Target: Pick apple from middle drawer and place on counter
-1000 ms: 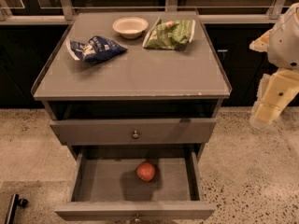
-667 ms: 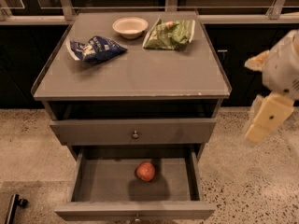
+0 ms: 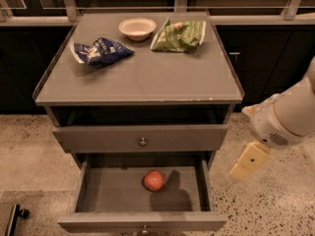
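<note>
**Item 1, blue snack bag** (image 3: 101, 52): lies on the left part of the counter (image 3: 147, 80). No part in the task.

**Item 2, middle drawer** (image 3: 108, 193): pulled out, grey floor exposed, beneath a shut upper drawer (image 3: 98, 139).

**Item 3, white bowl** (image 3: 137, 27): stands at the back of the counter, apart from both bags.

**Item 4, apple** (image 3: 154, 180): rests on the drawer floor, near its middle and slightly towards the back, touching no wall. It is round, so no long axis is to be reckoned with.

**Item 5, green snack bag** (image 3: 179, 35): lies on the back right of the counter, just beside the bowl.

**Item 6, gripper** (image 3: 244, 165): hangs outside the cabinet, to the right of the open drawer and pointing down and leftwards. Nothing is held or touched. It is fully open.

**Relation noted:** the apple lies to the left of the gripper, with the drawer's right wall (image 3: 205, 183) between them. It is judged that this wall must be passed over before a descent on the apple.
</note>
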Robot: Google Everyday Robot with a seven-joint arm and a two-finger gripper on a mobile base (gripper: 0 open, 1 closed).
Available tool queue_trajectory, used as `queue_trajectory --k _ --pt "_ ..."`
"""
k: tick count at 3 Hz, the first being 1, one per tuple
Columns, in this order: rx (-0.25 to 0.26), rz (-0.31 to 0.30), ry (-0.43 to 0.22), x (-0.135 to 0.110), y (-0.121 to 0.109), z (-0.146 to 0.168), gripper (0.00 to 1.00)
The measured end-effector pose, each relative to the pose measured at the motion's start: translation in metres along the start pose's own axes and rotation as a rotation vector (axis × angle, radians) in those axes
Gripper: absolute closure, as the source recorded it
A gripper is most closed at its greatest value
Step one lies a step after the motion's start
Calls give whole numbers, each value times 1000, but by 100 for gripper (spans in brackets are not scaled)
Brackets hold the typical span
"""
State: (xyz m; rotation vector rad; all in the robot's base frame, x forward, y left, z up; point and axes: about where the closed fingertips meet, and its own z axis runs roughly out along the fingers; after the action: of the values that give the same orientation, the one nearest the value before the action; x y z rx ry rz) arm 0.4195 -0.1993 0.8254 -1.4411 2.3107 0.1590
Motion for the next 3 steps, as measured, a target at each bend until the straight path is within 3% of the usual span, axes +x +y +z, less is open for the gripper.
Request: queue_trajectory --k 1,2,3 --pt "-5 6 2 1 -1 3 0" --pt "-6 54 -37 9 7 18 0" --pt "-58 122 -138 23 39 71 0"
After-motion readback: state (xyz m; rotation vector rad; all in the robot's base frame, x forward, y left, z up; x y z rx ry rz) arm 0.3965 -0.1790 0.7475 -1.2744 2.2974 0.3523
